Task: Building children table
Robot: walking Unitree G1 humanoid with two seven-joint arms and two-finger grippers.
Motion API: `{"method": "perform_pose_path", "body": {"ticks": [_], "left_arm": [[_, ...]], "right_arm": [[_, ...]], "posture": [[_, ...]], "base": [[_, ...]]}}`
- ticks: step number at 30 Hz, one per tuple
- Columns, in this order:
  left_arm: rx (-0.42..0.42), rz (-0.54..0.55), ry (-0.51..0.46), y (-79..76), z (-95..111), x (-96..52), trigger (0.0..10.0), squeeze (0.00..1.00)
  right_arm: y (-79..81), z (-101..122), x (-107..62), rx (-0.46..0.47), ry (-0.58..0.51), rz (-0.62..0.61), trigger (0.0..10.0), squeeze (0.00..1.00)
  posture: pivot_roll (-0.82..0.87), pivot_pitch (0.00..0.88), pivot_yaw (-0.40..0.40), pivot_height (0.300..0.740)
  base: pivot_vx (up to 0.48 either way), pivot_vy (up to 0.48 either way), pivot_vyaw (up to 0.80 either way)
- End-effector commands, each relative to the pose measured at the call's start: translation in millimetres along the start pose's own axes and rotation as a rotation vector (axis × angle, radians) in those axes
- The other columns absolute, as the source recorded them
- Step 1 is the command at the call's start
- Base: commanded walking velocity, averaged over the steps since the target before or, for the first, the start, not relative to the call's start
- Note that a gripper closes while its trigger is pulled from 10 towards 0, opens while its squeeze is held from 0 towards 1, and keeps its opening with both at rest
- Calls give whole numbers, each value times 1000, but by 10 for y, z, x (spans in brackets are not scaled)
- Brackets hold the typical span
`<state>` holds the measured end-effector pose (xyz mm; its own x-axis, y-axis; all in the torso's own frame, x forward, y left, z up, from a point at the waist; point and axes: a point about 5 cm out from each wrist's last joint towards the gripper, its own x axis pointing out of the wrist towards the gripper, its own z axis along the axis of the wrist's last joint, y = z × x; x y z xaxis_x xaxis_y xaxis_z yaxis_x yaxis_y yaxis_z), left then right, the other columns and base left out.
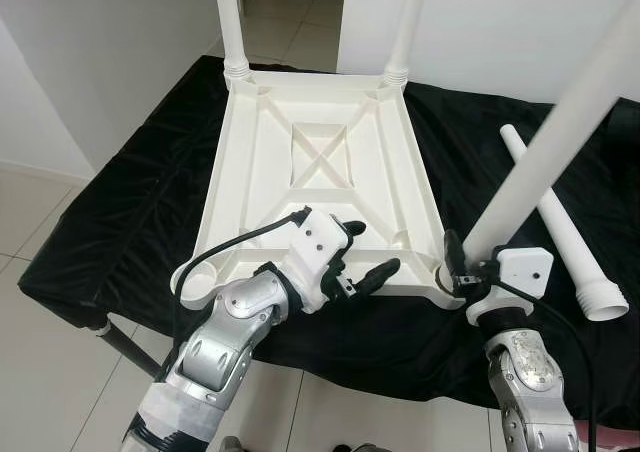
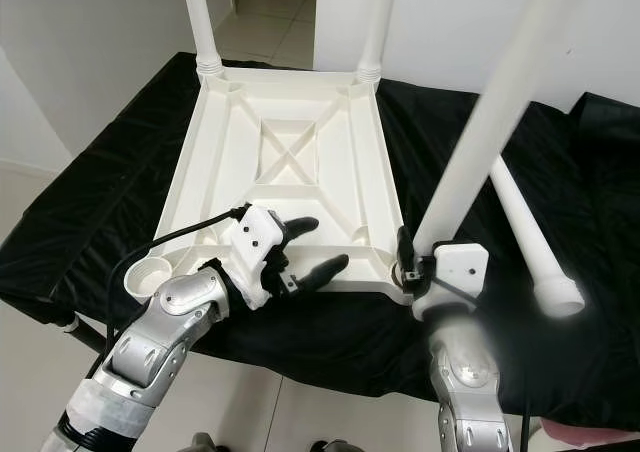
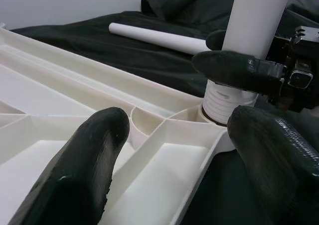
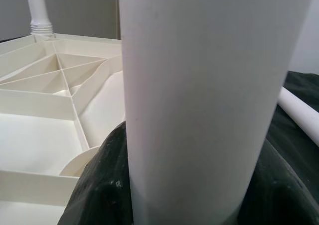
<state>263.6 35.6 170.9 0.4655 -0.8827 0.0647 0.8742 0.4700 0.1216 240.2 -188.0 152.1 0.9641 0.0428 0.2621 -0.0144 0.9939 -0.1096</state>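
Note:
A white plastic table top (image 1: pixel 320 162) lies upside down on a black cloth. Two white legs (image 1: pixel 230 22) stand in its far corner sockets. A third leg (image 1: pixel 560 132) stands tilted in the near right corner socket (image 3: pixel 219 108), and my right gripper (image 1: pixel 462 262) is shut on its base. The leg's shaft (image 4: pixel 194 100) shows close up in the right wrist view. My left gripper (image 1: pixel 365 257) hovers open over the near edge of the top, its fingers (image 3: pixel 84 170) apart with nothing between them. The near left socket (image 1: pixel 195 282) is empty.
A fourth loose leg (image 1: pixel 560 227) lies on the black cloth (image 1: pixel 120 212) to the right of the top. The cloth covers a low surface; light floor tiles (image 1: pixel 40 362) lie to the left and front. White walls and a doorway stand behind.

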Motion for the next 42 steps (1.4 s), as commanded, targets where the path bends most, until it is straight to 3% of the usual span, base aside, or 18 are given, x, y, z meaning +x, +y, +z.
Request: {"method": "perform_pose_path", "body": {"ticks": [1, 10, 22, 30, 42], "left_arm": [[-5, -129, 5, -92, 0, -8, 10000, 0], [-25, -127, 44, -76, -9, -10, 10000, 0], [-24, -107, 44, -24, 30, 3, 10000, 0], [-22, -96, 45, -5, 57, -4, 10000, 0], [-19, -90, 50, 9, 62, -14, 10000, 0]], "right_arm": [[3, -102, -44, -2, 49, 8, 10000, 0], [21, -200, -72, -101, 65, 103, 10000, 0], [115, -280, -46, -117, 77, 210, 10000, 0], [129, -325, 5, 76, 123, 166, 10000, 0], [106, -347, 12, 138, 156, 139, 10000, 0]], "posture": [[-35, 107, -24, 740], [-34, 119, -12, 740], [-26, 122, -15, 740], [-19, 125, -20, 740], [-17, 132, -21, 740]], "base": [[0, 0, 0], [0, 0, 0], [0, 0, 0], [0, 0, 0], [0, 0, 0]]}}
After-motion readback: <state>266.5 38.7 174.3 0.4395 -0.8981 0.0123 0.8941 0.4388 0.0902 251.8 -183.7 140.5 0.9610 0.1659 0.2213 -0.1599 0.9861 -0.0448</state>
